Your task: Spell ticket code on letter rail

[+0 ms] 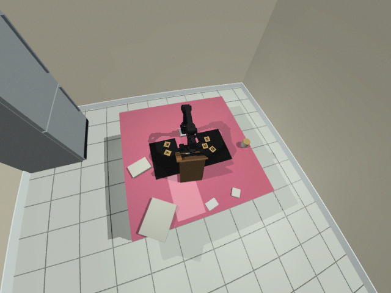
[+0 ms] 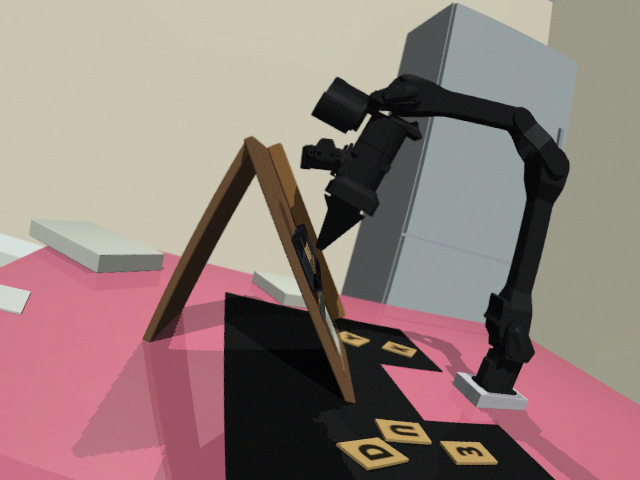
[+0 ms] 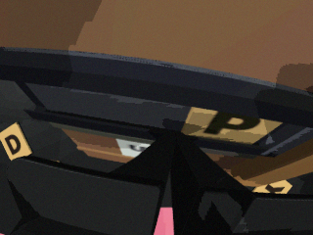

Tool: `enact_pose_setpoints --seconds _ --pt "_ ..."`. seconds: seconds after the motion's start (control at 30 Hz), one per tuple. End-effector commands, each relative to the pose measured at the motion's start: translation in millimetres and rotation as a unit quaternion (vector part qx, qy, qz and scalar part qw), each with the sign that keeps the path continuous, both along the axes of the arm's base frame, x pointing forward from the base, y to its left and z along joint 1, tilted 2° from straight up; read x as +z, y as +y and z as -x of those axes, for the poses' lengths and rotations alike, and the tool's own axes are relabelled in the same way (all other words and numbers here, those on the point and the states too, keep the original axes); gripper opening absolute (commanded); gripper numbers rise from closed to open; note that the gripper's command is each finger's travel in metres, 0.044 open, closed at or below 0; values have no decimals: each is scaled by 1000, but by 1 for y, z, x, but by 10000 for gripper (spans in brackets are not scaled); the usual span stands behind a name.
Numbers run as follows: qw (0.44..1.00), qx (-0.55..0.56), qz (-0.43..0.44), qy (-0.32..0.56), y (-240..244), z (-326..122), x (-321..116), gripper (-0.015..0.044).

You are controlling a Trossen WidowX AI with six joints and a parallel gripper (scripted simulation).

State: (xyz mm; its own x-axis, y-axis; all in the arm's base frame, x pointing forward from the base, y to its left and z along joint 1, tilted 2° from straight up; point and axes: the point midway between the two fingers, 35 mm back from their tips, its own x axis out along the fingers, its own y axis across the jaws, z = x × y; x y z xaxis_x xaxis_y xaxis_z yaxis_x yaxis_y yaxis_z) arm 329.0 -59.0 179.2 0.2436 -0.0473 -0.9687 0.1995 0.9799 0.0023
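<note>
My gripper [image 1: 189, 152] [image 2: 320, 247] [image 3: 172, 139] is shut and empty. Its tips are at the dark rail [image 3: 147, 67] on the leaning brown board [image 3: 186, 29] [image 2: 279, 202], beside the lower left corner of the P tile [image 3: 230, 125]. Whether they touch it is unclear. The P tile sits upright towards the rail's right end; the rail left of it looks bare. The ticket [image 3: 128, 148] below is mostly hidden behind the fingers. Tiles D [image 1: 212, 148] [image 2: 372, 453] [image 3: 12, 143], U [image 1: 204, 145] [image 2: 404, 431] and a 3-like tile [image 1: 207, 138] [image 2: 469, 452] lie on the black mat [image 1: 222, 154].
Two more tiles, a Y-like one [image 1: 167, 152] [image 2: 353, 338] and an X- or K-like one [image 1: 166, 144] [image 2: 399, 349], lie on the mat's other side. Pale slabs [image 1: 138, 167] [image 1: 157, 220] and a tan-topped cylinder [image 1: 246, 142] stand farther out on the pink surface.
</note>
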Motion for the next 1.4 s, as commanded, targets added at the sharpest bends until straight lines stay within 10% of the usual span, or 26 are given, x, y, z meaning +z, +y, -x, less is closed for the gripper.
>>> enact_pose_setpoints --seconds 0.0,1.37 --pt "1000 -1 2 2 -1 -3 -3 0" --pt "1000 -1 2 2 -6 -10 -8 0"
